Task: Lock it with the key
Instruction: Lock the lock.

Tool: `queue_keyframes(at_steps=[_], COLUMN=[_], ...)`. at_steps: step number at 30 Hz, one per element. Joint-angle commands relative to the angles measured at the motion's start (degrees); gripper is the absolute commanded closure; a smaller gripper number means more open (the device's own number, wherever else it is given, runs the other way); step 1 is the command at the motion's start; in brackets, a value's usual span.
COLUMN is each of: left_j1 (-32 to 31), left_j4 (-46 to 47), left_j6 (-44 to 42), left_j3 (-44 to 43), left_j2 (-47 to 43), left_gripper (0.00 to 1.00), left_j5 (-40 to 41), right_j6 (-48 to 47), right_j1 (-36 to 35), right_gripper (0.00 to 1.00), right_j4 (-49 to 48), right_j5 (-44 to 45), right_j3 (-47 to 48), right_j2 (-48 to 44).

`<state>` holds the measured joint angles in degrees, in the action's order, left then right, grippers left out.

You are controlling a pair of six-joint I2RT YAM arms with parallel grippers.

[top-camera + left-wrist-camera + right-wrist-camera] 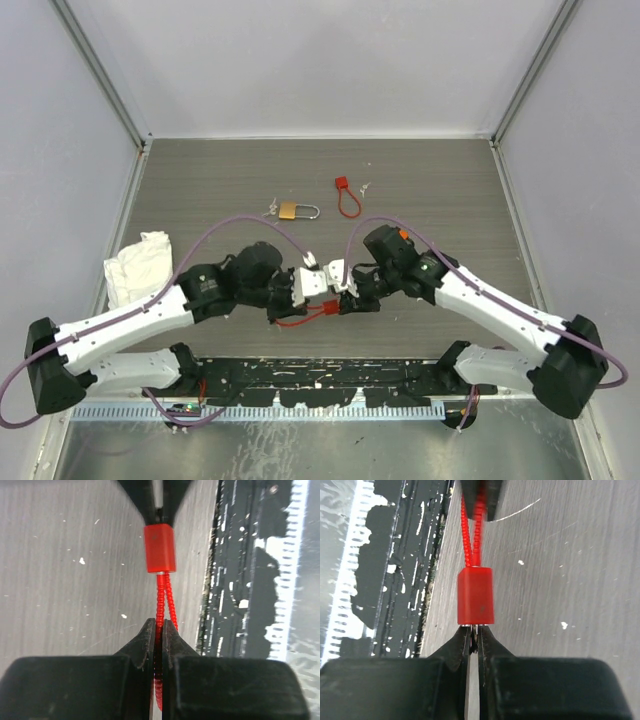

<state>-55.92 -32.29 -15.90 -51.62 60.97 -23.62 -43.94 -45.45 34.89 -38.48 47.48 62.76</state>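
- While both arms meet just ahead of their bases in the top view, the left gripper (303, 305) and right gripper (342, 303) face each other with the red lock body (326, 311) between them. Its long axis runs left to right, on the line joining the two grippers.
- Top view, elsewhere: a brass padlock (291, 210) and a second red cable lock (345, 197) lie close together, farther back on the table, and a white cloth (138, 265) lies to the left. No writing can be read.
- Left wrist view: the left fingers are clamped on the red cable (161, 605), just short of the lock body. The body points straight away from them, and the right gripper's fingers meet its far end.
- Right wrist view: the right fingers are closed to a thin slit, their tips touching the lock body's near end face. The body and cable run straight away toward the left gripper.
- The key cannot be seen as a separate thing in any view. Judgement: it sits pinched in the right fingertips at the keyhole end, so the right arm is the nearer one.
- Judgement: the coming move is a twist about the body's long axis, so fingers, key and body need to stay in line while the left grip resists.
- No brand, label or marking can be read on the lock body.
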Motion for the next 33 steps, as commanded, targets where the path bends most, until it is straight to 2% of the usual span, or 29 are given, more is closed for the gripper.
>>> queue_keyframes(at_steps=[1,3,4,6,7,8,11,14,15,17,20,21,22,25,27,30,33], left_j1=[-11.6,-17.1,-17.6,-17.6,-17.4,-16.4,-9.1,-0.5,1.4,2.5,1.9,0.8,-1.9,-13.8,-18.8,-21.2,-21.1], left_j4=[-2.4,-0.6,-0.6,-1.2,-1.6,-2.3,-4.3,-5.2,-5.9,-7.0,-9.0,-9.3,-9.2,-5.3,-3.6,-3.5,-4.9], left_j6=[-6.0,-9.3,-10.4,-11.4,-11.3,-10.7,-6.0,-1.2,-0.6,0.3,0.5,0.2,-1.8,-7.8,-10.5,-13.3,-13.3], left_j3=[-1.6,-0.6,-0.3,0.3,0.5,0.4,-0.7,-1.3,-1.8,-2.9,-5.1,-5.4,-5.2,-2.2,-1.2,-0.6,-1.2], left_j2=[-1.4,-1.0,-0.6,-0.2,-0.3,-0.6,-2.5,-3.0,-2.5,-1.4,-0.3,-0.4,-0.8,-1.5,-0.1,4.0,6.7], left_gripper=[1.00,1.00,1.00,1.00,1.00,1.00,1.00,1.00,1.00,1.00,1.00,1.00,1.00,1.00,1.00,1.00,1.00], left_j5=[30.5,42.5,46.6,47.8,45.9,42.0,19.0,-1.6,-6.1,-7.7,-1.3,3.8,13.0,36.7,45.8,51.7,50.3], right_j6=[2.2,0.8,0.3,0.2,0.2,0.1,-1.1,-2.2,-1.9,-0.5,1.8,1.8,1.1,0.6,0.2,-1.2,-0.2], right_j1=[7.1,9.3,9.6,9.5,9.0,8.1,5.3,4.3,4.4,4.5,5.8,6.8,7.5,6.8,3.6,1.0,1.3], right_gripper=[0.99,0.99,0.99,0.99,0.99,0.99,0.99,0.99,0.99,0.99,0.99,0.99,0.99,0.99,0.99,0.99,0.99], right_j4=[8.9,12.2,12.9,11.9,10.7,9.3,5.1,4.9,5.7,6.9,8.8,9.7,10.8,8.2,3.3,1.3,5.4], right_j5=[-13.6,-18.0,-18.4,-17.0,-14.4,-11.2,-1.7,0.8,-0.1,-3.9,-10.4,-12.1,-12.7,-5.9,2.5,6.7,0.7], right_j3=[3.7,5.5,5.7,5.1,4.5,3.7,0.5,0.0,0.4,1.3,2.4,3.1,3.6,2.0,-0.6,-2.8,-1.7], right_j2=[6.1,8.6,8.9,8.0,7.0,4.9,-0.6,-2.6,-2.2,-0.4,3.0,4.1,5.0,3.0,-1.6,-4.1,-1.2])
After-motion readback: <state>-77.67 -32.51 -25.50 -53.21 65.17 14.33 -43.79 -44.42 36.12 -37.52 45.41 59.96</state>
